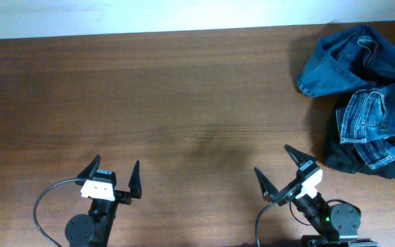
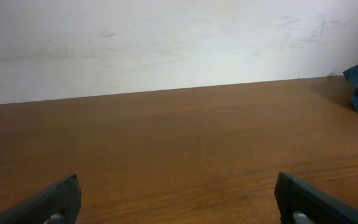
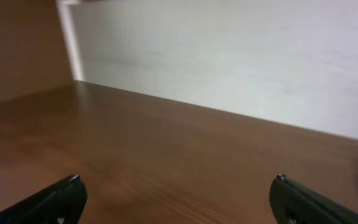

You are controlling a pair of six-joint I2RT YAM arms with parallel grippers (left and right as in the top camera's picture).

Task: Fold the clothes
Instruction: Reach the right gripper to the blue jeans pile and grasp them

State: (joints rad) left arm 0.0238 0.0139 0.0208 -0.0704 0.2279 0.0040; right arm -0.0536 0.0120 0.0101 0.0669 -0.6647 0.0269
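While jeans [image 1: 365, 89] lie heaped, nothing is gripped.
Wide open, left pincer [image 1: 117, 165] and right pincer [image 1: 271, 159] sit apart from them.

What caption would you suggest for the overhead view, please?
Left gripper and right gripper open, empty; jeans heaped at table's right edge.

- A brown wooden table [image 1: 184, 89] with grain running side to side fills nearly the whole overhead view. A faint darker patch lies near its middle.
- A pale, off-white wall [image 2: 166, 43] rises behind the table's far edge, marked with faint scuffs.
- In the right wrist view, a brown panel [image 3: 17, 43] stands left of the wall, with a white strip [image 3: 69, 37] between them.
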